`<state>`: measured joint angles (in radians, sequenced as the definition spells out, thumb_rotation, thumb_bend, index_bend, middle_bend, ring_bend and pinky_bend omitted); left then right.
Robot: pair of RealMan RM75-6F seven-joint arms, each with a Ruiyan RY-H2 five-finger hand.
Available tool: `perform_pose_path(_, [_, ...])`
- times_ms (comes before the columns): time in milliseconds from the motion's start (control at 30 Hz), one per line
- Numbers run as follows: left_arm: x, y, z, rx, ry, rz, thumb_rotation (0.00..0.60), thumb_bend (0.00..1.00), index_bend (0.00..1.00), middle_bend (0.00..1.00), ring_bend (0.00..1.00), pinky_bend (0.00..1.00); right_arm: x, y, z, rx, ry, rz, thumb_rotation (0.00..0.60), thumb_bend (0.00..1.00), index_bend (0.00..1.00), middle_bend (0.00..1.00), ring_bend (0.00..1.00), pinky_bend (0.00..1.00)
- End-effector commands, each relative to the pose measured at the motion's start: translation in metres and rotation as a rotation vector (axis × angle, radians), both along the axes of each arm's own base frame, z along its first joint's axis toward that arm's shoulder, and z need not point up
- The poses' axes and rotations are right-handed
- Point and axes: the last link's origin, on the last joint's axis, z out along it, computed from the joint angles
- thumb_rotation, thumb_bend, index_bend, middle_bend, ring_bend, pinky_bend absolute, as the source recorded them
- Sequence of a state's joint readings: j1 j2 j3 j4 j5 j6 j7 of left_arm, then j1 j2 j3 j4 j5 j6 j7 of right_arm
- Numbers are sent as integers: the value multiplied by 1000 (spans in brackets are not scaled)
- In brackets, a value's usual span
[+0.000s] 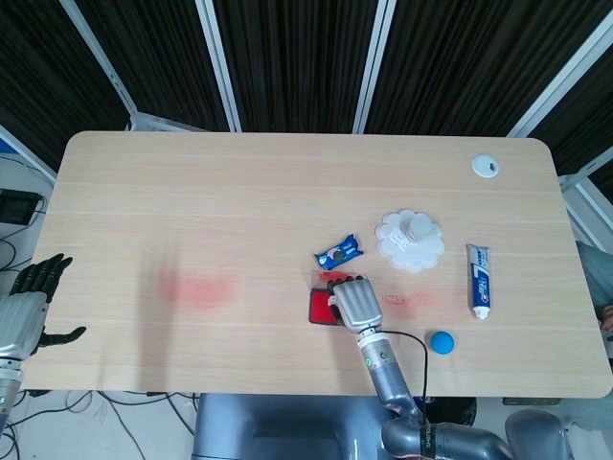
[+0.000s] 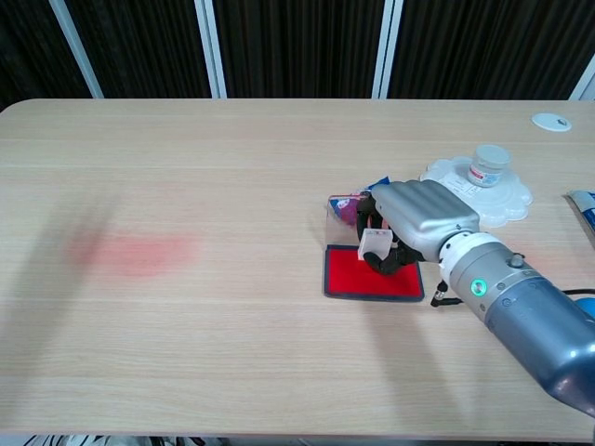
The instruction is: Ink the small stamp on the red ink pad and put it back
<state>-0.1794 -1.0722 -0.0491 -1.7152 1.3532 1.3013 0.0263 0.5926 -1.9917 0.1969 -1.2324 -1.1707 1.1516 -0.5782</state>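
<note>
While no writing reads, right hand holds small stamp — over red ink pad.

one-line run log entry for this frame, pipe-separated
phase: inking | right hand: holds small stamp over red ink pad | left hand: idle off table edge, fingers apart | stamp-pad contact: cannot tell

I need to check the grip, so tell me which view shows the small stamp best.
Chest view. The small stamp shows as a white block held in the right hand, over the red ink pad. In the head view the right hand covers it completely.
</note>
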Motion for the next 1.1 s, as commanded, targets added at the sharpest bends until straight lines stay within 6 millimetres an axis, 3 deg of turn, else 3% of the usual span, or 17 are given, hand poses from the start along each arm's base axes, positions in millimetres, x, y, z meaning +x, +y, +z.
perform_pose_path(33, [0, 0, 0, 0, 0, 0, 600, 1, 0, 0, 0, 0, -1, 0, -2, 2, 1, -1, 600, 565, 761, 626, 507, 510])
perform_pose_path(700, [0, 0, 0, -2, -3, 3, 600, 1, 0, 0, 0, 0, -5, 0, -6, 1, 4, -9, 600, 566, 761, 625, 508, 510])
perform_pose_path(1100, [0, 0, 1, 4, 0, -2, 600, 1, 0, 0, 0, 0, 7, -2, 25, -71, -24, 56, 600, 566, 760, 624, 507, 510])
